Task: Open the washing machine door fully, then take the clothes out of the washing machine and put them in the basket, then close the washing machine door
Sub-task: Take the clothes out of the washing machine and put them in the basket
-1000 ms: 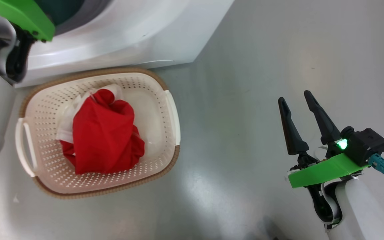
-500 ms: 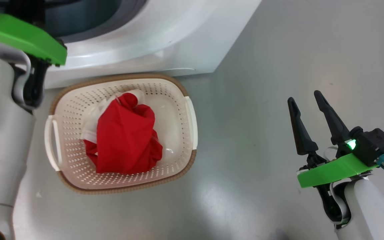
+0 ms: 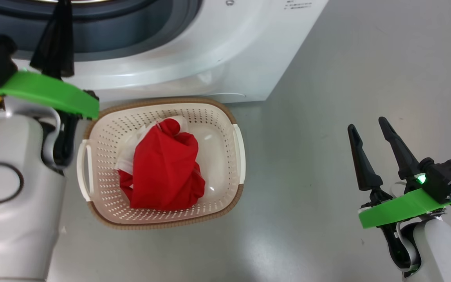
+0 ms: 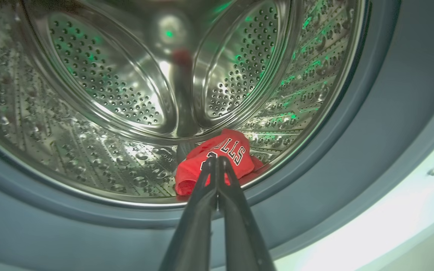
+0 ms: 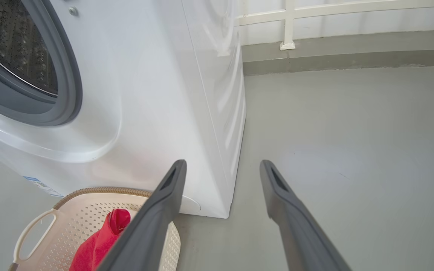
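The washing machine (image 3: 194, 58) stands at the top of the head view with its grey-rimmed opening (image 5: 32, 86) uncovered; its door is out of view. In front of it, the cream basket (image 3: 225, 125) holds a bundle of red clothes (image 3: 165, 168). Another red jersey piece (image 4: 222, 148) with black lettering lies at the front of the steel drum. My left gripper (image 4: 217, 159) is shut with nothing in it, and it points at that piece from just outside the rim. In the head view the left gripper (image 3: 63, 8) reaches up into the opening. My right gripper (image 3: 367, 124) hangs open over the floor to the right.
Grey floor (image 3: 327, 78) stretches to the right of the machine and the basket. A low kerb and a white railing (image 5: 288, 22) close the far side. The basket (image 5: 70, 222) sits tight against the machine's lower front, and my left forearm (image 3: 10, 196) stands beside its left handle.
The head camera has moved: the basket and the machine have slid right and down, and more of the opening shows. My left gripper's fingers have come into the picture. The right gripper stays open.
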Motion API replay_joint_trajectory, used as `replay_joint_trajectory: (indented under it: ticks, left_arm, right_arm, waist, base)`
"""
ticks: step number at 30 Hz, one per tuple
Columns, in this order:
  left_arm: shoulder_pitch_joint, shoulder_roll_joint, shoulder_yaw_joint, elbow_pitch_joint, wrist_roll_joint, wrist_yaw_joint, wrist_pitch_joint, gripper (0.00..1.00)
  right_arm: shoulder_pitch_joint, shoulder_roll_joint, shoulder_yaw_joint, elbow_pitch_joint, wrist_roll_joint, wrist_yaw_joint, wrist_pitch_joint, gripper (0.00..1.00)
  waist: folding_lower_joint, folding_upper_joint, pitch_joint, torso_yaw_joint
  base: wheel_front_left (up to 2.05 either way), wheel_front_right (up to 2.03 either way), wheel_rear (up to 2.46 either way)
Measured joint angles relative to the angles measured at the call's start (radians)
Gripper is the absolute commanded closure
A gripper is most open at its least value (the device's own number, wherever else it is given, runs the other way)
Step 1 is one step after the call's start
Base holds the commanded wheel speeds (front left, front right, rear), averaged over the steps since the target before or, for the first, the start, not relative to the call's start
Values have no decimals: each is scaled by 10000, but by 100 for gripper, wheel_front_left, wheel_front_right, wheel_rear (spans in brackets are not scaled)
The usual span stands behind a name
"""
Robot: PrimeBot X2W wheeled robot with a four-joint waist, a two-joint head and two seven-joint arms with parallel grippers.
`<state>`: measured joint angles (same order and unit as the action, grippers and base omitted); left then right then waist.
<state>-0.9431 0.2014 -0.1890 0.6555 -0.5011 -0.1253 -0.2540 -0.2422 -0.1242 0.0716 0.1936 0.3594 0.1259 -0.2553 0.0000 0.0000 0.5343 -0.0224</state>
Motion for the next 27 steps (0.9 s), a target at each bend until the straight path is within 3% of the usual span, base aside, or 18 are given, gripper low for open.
replay_joint_trajectory:
  ticks: [4, 6, 8, 10, 11, 12, 15, 27]
  left_arm:
    - [635, -251, 437, -428, 297, 0, 0, 99]
    - [979, -372, 627, -623, 516, 0, 0, 87]
    - [1302, -495, 809, -842, 627, 0, 0, 65]
    - [1623, -602, 976, -1053, 796, 0, 0, 51]
    - [1771, -650, 1032, -1145, 838, 0, 0, 34]
    - [1920, -690, 1089, -1244, 913, 0, 0, 22]
    - [2353, -794, 1237, -1507, 1164, 0, 0, 0]
    - [4227, -1289, 1912, -2479, 1735, 0, 0, 0]
  right_arm:
    - [99, -31, -111, -21, -2, 0, 0, 0]
    - [199, -59, -163, -19, -4, 0, 0, 0]
    - [253, -113, -232, -31, -4, 0, 0, 0]
    - [333, -167, -267, -38, -4, 0, 0, 0]
    - [360, -186, -280, -38, -4, 0, 0, 0]
    - [368, -198, -291, -46, -6, 0, 0, 0]
    - [385, -230, -313, -75, -21, 0, 0, 0]
    - [570, -247, -399, -123, -48, 0, 0, 0]
  waist:
    - [0, 0, -165, 135]
    - [0, 0, -247, 206]
    - [0, 0, -315, 286]
    - [0, 0, -374, 363]
    - [0, 0, -402, 400]
    - [0, 0, -426, 437]
    - [0, 0, -476, 538]
    - [-1, 0, -606, 745]
  base:
    - [0, 0, 0]
    - [0, 0, 0]
    - [0, 0, 0]
    - [0, 0, 0]
    - [0, 0, 0]
    - [0, 0, 0]
    - [0, 0, 0]
    - [0, 0, 0]
